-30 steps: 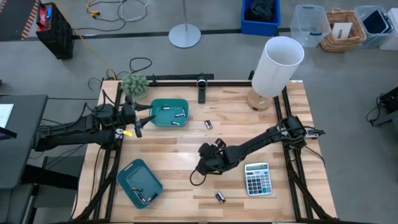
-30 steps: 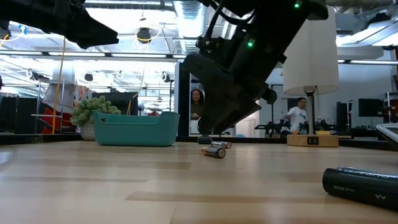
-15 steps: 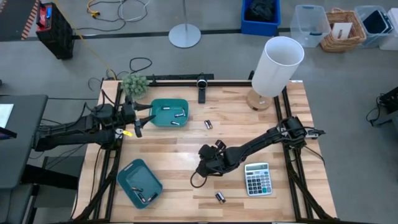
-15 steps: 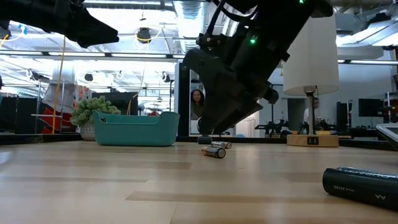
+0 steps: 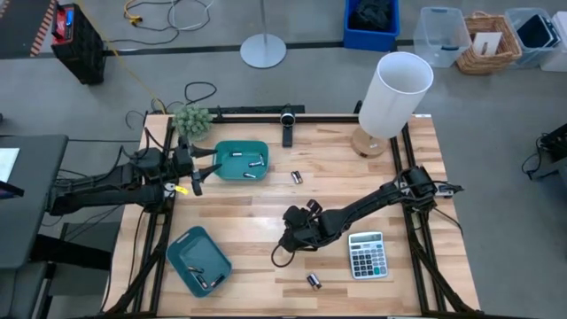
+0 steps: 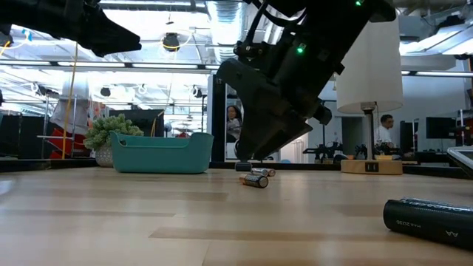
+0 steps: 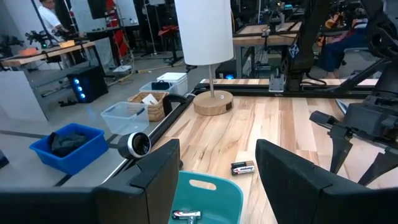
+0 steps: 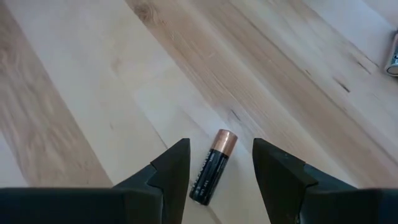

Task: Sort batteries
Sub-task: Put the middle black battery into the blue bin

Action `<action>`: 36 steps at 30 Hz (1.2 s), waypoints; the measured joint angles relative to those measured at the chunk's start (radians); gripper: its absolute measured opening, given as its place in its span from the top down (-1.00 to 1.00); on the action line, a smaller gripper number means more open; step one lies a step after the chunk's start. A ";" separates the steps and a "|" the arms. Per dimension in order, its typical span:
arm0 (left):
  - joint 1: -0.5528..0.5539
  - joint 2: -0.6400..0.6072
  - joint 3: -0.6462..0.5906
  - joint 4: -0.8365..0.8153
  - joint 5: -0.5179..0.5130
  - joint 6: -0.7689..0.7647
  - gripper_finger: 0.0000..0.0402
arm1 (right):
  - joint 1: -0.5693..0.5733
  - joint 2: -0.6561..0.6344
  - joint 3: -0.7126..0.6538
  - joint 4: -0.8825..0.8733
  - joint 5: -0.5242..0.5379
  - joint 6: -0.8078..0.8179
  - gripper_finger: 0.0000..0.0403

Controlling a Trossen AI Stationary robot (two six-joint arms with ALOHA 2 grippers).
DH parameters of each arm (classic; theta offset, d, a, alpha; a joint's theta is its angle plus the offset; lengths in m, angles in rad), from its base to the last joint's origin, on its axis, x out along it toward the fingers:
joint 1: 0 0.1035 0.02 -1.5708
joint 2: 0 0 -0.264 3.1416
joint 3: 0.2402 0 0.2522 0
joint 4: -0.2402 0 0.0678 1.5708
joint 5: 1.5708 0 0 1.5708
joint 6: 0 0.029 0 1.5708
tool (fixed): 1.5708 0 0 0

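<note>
My right gripper (image 8: 221, 167) hovers open near the table's middle (image 5: 286, 237), slanting down. A copper-topped black battery (image 8: 211, 167) lies flat on the wood between its fingers, apart from both. Two more batteries (image 5: 297, 177) lie toward the far side, and two lie near the front edge, large in the low view (image 6: 429, 219). The far teal tray (image 5: 229, 149) and the near-left teal tray (image 5: 184, 251) each hold some batteries. My left gripper (image 7: 217, 180) waits open and level at the far tray's left edge (image 5: 205, 168).
A grey calculator (image 5: 367, 255) lies in front of my right arm. A white lamp (image 5: 394, 93) stands on its wooden base at the far right corner. At the far left corner sits a small plant (image 5: 190, 120), and a black camera (image 5: 287, 120) is on the far rail.
</note>
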 joint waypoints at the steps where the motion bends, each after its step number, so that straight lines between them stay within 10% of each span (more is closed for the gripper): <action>1: 0.000 0.000 0.000 0.000 0.000 0.000 -0.02 | 0.002 0.000 -0.001 0.000 0.000 0.002 0.05; 36: 0.000 0.000 0.000 -0.001 -0.002 0.000 -0.02 | 0.030 0.134 0.006 0.086 0.088 0.056 0.08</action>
